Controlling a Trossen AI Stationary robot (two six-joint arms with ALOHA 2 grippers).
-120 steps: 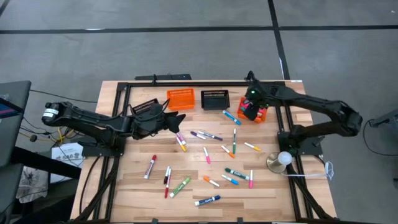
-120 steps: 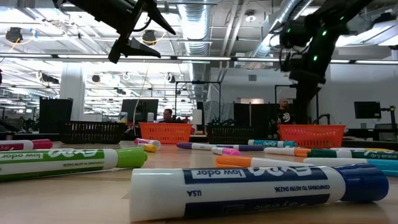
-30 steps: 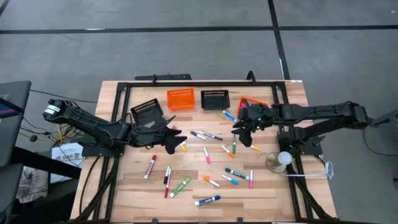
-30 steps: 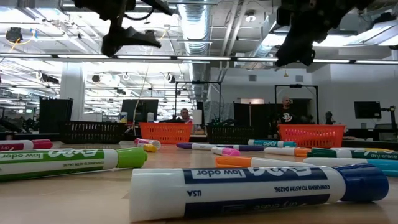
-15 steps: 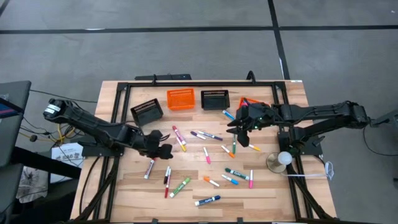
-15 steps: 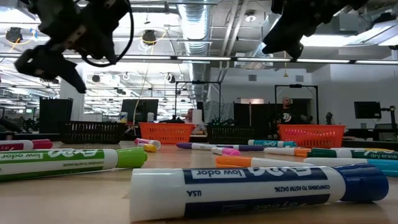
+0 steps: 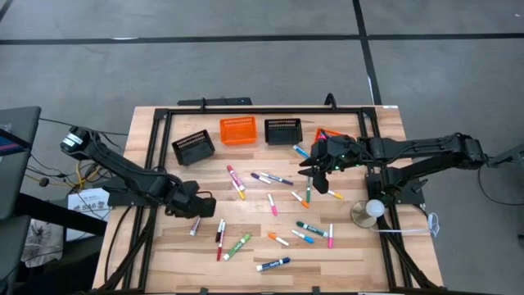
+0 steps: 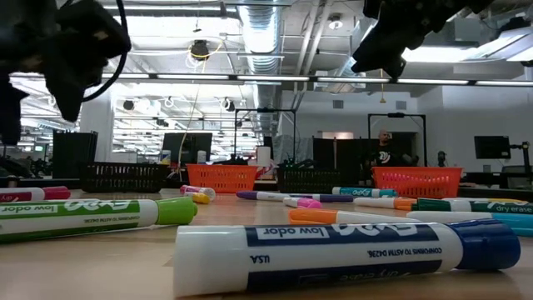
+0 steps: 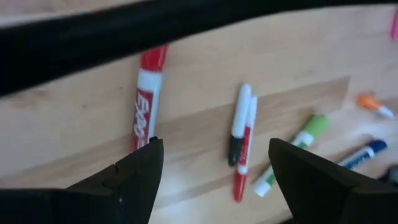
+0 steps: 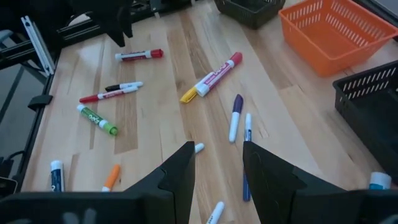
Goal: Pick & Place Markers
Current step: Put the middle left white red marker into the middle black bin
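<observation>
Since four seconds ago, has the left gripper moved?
Yes. The left gripper has left the black basket and now sits over the red marker.

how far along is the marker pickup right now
Early, by the look of it. Most markers lie loose on the table. What the baskets hold cannot be seen. Nothing is in hand: the left gripper hangs open above the red marker, while the right gripper hovers empty over the middle scatter. Nearly all the picking is left.
</observation>
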